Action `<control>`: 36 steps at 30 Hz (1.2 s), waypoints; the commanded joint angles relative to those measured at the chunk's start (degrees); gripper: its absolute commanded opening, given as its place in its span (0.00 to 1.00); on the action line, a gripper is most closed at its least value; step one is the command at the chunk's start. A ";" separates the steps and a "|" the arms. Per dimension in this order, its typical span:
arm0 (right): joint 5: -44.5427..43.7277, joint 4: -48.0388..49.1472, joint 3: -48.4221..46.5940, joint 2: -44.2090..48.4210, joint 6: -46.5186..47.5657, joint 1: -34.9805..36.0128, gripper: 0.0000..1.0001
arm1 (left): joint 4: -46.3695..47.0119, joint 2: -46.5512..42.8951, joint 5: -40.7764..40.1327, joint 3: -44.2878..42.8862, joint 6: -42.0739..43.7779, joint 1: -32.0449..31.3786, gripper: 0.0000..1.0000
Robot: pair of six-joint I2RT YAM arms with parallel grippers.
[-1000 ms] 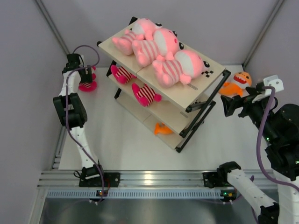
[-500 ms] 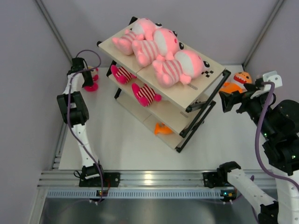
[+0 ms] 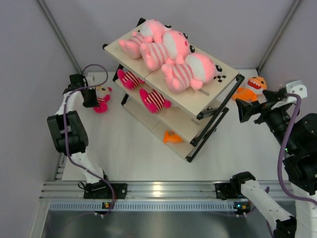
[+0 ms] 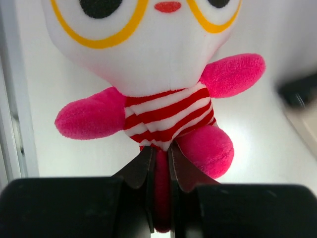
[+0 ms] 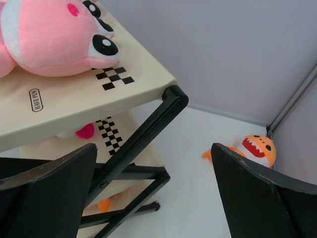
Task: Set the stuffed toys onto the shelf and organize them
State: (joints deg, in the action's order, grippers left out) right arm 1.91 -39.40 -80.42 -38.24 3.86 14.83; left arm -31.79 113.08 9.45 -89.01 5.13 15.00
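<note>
A small hot-pink striped stuffed toy point(image 4: 163, 94) with a cream face is left of the shelf point(image 3: 198, 101). My left gripper point(image 4: 159, 151) is shut on one of its legs; in the top view this gripper point(image 3: 92, 97) is just left of the toy point(image 3: 103, 99). Three large pale-pink toys point(image 3: 171, 49) lie on the top board, two hot-pink ones point(image 3: 154, 100) on the middle tier, and an orange one point(image 3: 172, 137) on the bottom tier. Another orange toy point(image 5: 257, 148) lies on the table at the far right. My right gripper point(image 5: 153, 148) hangs open and empty near the shelf's right corner.
The shelf's black frame post point(image 5: 143, 134) runs diagonally just in front of my right gripper. Grey walls close in the table on the left, back and right. An aluminium rail point(image 3: 148, 191) runs along the near edge.
My left gripper has shut on the hot-pink toy's leg and moved nearer with it, shifting the toy slightly right. The right gripper has drifted a little and stays open.
</note>
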 commanded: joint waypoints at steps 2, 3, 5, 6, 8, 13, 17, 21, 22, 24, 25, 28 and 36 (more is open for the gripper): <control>1.25 -0.15 -2.19 0.80 0.18 -0.33 0.99 | -1.42 -19.62 11.27 12.79 5.42 -0.06 0.00; 1.77 -0.33 -2.28 1.23 0.19 -0.42 0.99 | -2.21 -26.00 12.94 14.99 7.07 -0.06 0.00; 2.48 -0.50 -2.19 1.50 0.45 -0.42 0.99 | -4.58 -34.97 16.72 19.21 8.93 -0.06 0.00; 2.92 -0.68 -2.37 1.94 0.71 -0.33 1.00 | -6.77 -37.73 17.17 21.14 10.07 -0.06 0.00; 3.62 -1.03 -2.28 2.38 0.80 -0.42 0.99 | -10.38 -45.00 19.45 22.47 12.00 -0.06 0.00; 7.57 0.11 -1.93 2.82 0.71 -0.33 0.99 | -29.18 -53.04 30.18 23.01 28.16 -0.24 0.00; 9.07 0.46 -4.12 0.98 0.19 -0.33 0.99 | -42.89 -54.54 32.73 18.72 40.18 -0.24 0.00; 11.27 2.48 -4.04 0.44 -1.04 -0.42 1.00 | -54.87 -55.77 36.95 15.89 49.29 -0.24 0.00; 11.71 2.74 -3.52 0.36 -1.31 -0.42 0.99 | -54.78 -57.16 35.73 15.89 49.45 -1.37 0.00; 12.32 3.18 -2.99 0.44 -1.83 -0.33 0.99 | -54.87 -58.32 34.06 16.06 49.72 -3.65 0.00; 12.33 3.45 -2.55 0.45 -2.01 -0.33 0.99 | -54.87 -58.76 33.62 15.89 49.28 -7.06 0.00; 12.32 3.71 -1.93 0.44 -2.63 -0.33 0.99 | -54.78 -59.64 36.93 15.10 45.16 -18.80 0.00; 12.06 4.24 -2.81 0.18 -3.42 -0.42 0.99 | -54.61 -55.16 41.78 11.76 38.56 -27.75 0.00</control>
State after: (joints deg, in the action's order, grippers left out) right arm 13.41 -38.52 -82.87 -37.30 1.26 14.83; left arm -77.10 55.90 47.13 -74.67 46.24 -12.38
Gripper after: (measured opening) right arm 0.993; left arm 0.146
